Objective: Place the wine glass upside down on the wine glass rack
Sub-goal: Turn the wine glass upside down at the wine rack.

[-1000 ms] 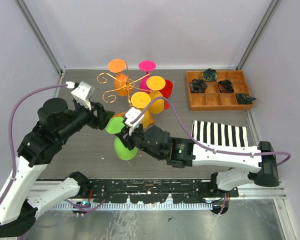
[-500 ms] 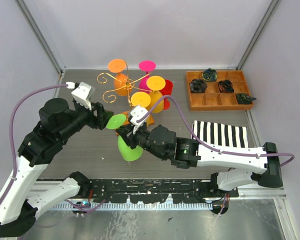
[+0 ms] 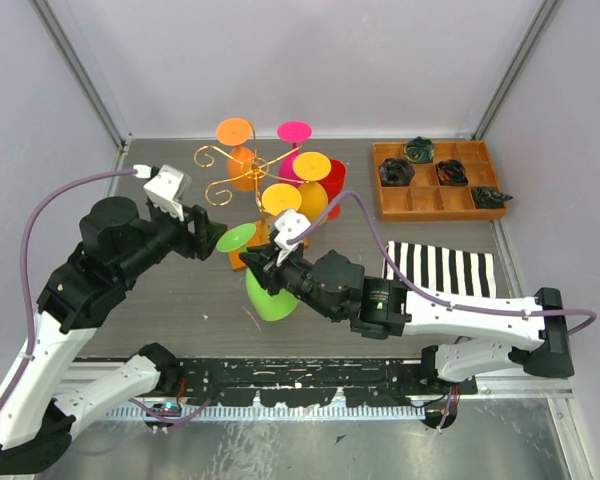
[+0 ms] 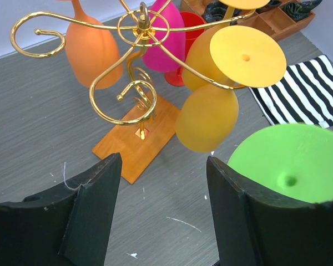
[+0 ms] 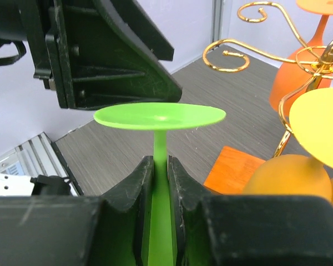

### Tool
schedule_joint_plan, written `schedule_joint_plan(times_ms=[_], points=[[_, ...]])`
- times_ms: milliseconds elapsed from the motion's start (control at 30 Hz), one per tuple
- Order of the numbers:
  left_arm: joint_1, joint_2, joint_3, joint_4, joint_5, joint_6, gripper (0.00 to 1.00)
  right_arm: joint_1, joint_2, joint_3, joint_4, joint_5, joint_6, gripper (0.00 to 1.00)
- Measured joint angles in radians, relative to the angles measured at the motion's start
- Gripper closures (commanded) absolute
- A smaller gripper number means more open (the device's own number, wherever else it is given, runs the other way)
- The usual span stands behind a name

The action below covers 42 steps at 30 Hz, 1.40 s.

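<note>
The right gripper is pinching the upturned green glass by its stem, rack just ahead of it, left gripper gaping empty beside the foot; pushing in, the foot is probably risking clipping the hanging yellow glass.

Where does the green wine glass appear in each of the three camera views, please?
Top external: the green wine glass is at the picture's centre, just below the rack.
Left wrist: the green wine glass is in the lower right corner, only its round foot showing.
Right wrist: the green wine glass is at centre, foot up, stem running down.
Shared landmark: the gold wine glass rack.
</note>
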<state>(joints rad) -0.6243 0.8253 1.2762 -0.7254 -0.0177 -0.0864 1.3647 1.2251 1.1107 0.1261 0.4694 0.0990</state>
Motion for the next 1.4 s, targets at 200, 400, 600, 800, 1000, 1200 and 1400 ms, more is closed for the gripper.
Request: schedule_joint_plan(times_ms=[200,400,600,800,1000,1200,1400], points=[[0.000,-0.006,-0.003,-0.015,-0.003,0.000,0.30,0.000,-0.004,0.000,0.040,0.010,-0.007,1.00],[0.000,-0.008,-0.002,-0.020,-0.042,0.001,0.30,-0.001,0.002,0.000,0.047,0.021,-0.014,1.00],[0.000,-0.046,-0.003,-0.011,-0.175,0.007,0.27,-0.001,0.043,0.000,0.067,0.065,-0.021,1.00],[0.000,-0.127,-0.031,0.051,-0.322,0.011,0.23,-0.005,0.122,0.000,0.140,0.132,-0.034,1.00],[0.000,-0.072,-0.015,0.077,-0.412,0.026,0.23,-0.028,0.196,0.000,0.230,0.191,-0.031,1.00],[0.029,0.043,0.016,0.101,-0.438,0.032,0.22,-0.060,0.217,0.000,0.316,0.219,-0.014,1.00],[0.125,0.108,0.078,0.111,-0.435,0.015,0.22,-0.068,0.220,0.000,0.398,0.229,-0.014,1.00]])
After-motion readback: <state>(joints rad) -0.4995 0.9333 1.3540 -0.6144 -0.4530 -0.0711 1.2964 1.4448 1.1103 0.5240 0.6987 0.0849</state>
